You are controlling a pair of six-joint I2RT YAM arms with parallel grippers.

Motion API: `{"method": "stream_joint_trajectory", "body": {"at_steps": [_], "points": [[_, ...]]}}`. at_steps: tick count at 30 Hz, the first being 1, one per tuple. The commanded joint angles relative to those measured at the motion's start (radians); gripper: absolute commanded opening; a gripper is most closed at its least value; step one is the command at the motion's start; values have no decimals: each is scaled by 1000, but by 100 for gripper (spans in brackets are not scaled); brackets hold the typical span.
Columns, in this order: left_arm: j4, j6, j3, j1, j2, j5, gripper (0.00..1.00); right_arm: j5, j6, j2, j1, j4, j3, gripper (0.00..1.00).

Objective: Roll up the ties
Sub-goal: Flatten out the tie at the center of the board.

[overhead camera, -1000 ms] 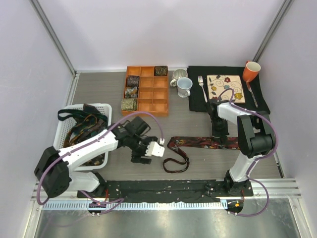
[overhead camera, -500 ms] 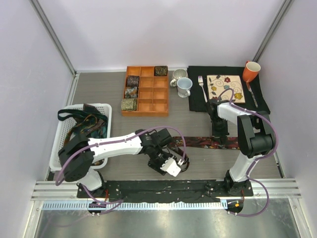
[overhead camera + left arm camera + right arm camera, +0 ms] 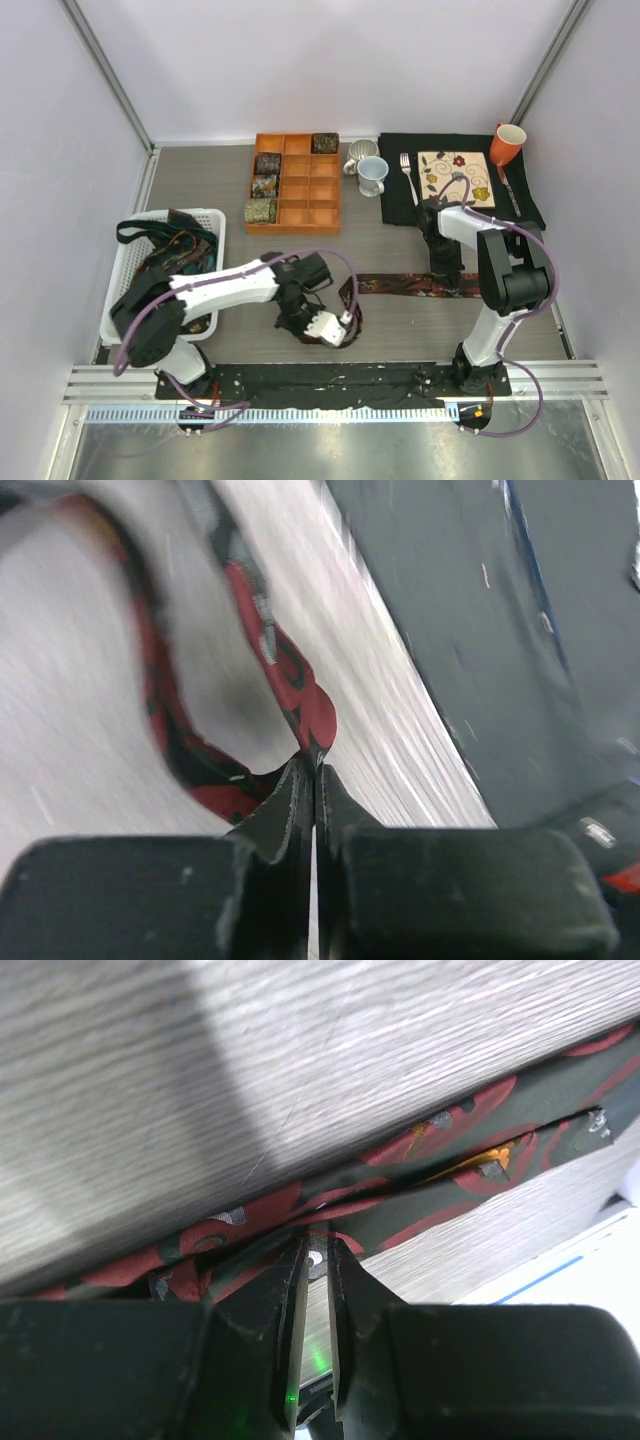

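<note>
overhead: bright, even, sharp | left wrist: motion-blurred | right wrist: sharp

We watched the left gripper point(image 3: 347, 322) leave its place near the white basket point(image 3: 215, 215) and swing nearer across the surface point(image 3: 200, 190) to the thin end of the maroon tie point(image 3: 420, 287). Its jaws are now pinched together on that fabric. The fabric now runs in an open curve to its tips.

Orange tray point(image 3: 310, 190) and mugs point(image 3: 372, 176) seen mid-table; fork point(image 3: 408, 175) and cup point(image 3: 507, 143) set on placemat point(image 3: 400, 205); basket point(image 3: 205, 213) at left.
</note>
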Motion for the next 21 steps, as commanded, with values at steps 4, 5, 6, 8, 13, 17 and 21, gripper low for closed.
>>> {"method": "stream_joint_trajectory", "body": {"at_steps": [4, 5, 6, 8, 13, 17, 21], "points": [[-276, -110, -7, 265, -102, -6, 0, 99, -34, 64, 1, 73, 63, 20], [-287, -118, 5, 332, -67, -1, 0, 107, -46, 73, 1, 72, 69, 19], [-300, -136, 22, 366, -39, 18, 0, 122, -54, 76, 5, 70, 75, 19], [-329, -144, 83, 461, 33, 42, 0, 142, -75, 78, 13, 67, 78, 19], [-399, -160, 249, 607, 169, 104, 0, 181, -100, 61, 28, 61, 55, 19], [-424, -166, 322, 647, 242, 91, 7, 201, -109, 58, 42, 61, 46, 19], [-391, -206, 387, 699, 254, 129, 34, 196, -107, 70, 67, 46, 64, 19]]}}
